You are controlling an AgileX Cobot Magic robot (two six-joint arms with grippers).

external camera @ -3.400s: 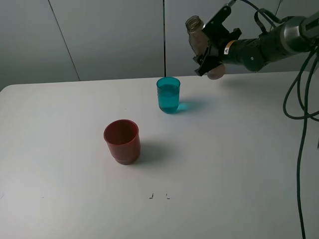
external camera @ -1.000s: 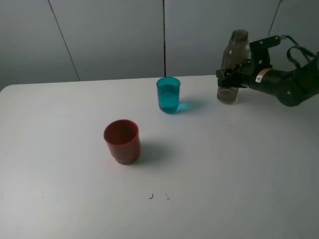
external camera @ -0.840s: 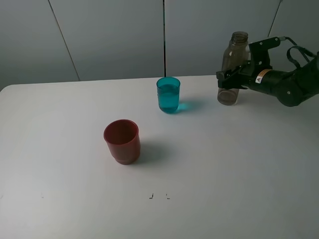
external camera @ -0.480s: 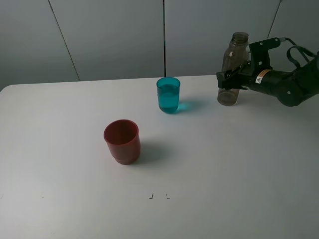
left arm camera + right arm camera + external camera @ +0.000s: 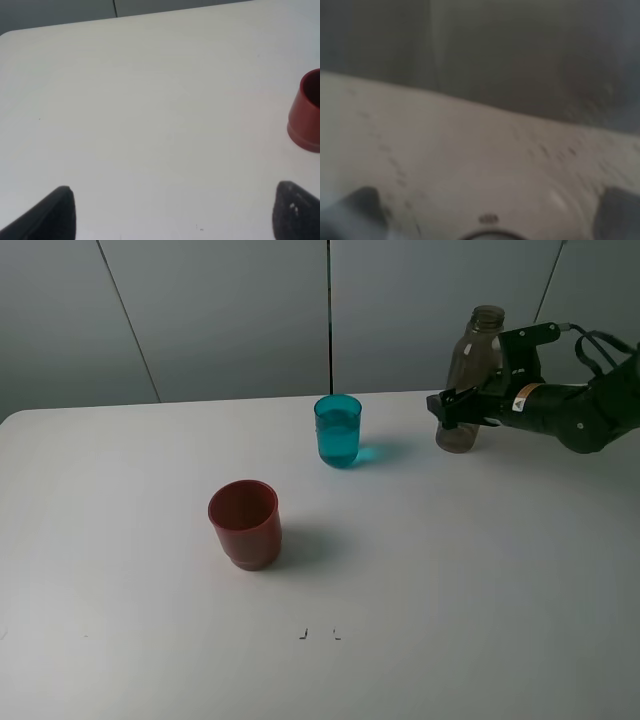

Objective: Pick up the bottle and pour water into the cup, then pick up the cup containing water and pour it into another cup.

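— What is seen from the high camera?

— The bottle (image 5: 472, 352) is seen standing at the far right of the tabletop (image 5: 150, 640), its neck leaning slightly to the right. The right fingers (image 5: 442, 404) are placed on either side of its lower half. They are open, not clamped on it. The teal cup (image 5: 338, 430) is set upright near the far middle, well apart from the bottle, and a liquid line is seen below its rim. The red cup (image 5: 245, 523) is placed upright nearer the camera and to the left of the teal cup, apart from it.

— And from the left wrist?

— The left fingers (image 5: 60, 212) are shown spread apart above bare tabletop, with nothing held between them. The red cup (image 5: 306, 115) is partly cut off by the frame.

— From the right wrist?

— Everything is blurred. The frame is filled by the bottle (image 5: 485, 150), and two dark fingertips (image 5: 365, 202) are made out wide apart on either side of it. The bottle is not gripped.
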